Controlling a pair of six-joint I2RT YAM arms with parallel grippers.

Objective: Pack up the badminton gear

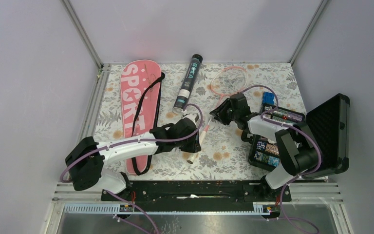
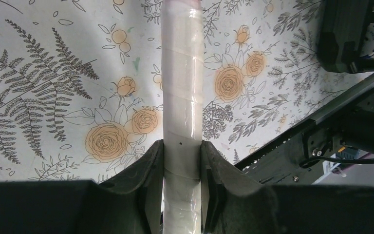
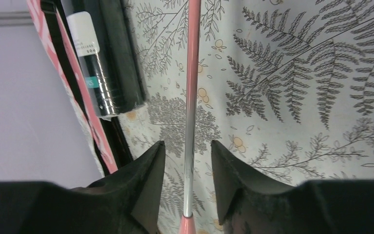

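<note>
A pink-framed racket lies on the floral cloth, its head (image 1: 229,80) at the back. My left gripper (image 1: 195,140) is shut on its cream handle (image 2: 181,97), with both fingers pressed against the wrap in the left wrist view (image 2: 181,156). My right gripper (image 1: 217,114) is open, its fingers straddling the racket's thin shaft (image 3: 191,97) with a gap on each side (image 3: 187,151). The black tube with teal print (image 1: 187,83) lies left of the racket and also shows in the right wrist view (image 3: 102,58). The long pink SPORT bag (image 1: 139,105) lies at the far left. No shuttlecocks show.
An open black case of patterned rolls (image 1: 321,136) stands at the right, close behind my right arm. A small blue toy (image 1: 269,99) sits by it. A black rail (image 1: 195,187) runs along the near edge. Grey walls enclose three sides.
</note>
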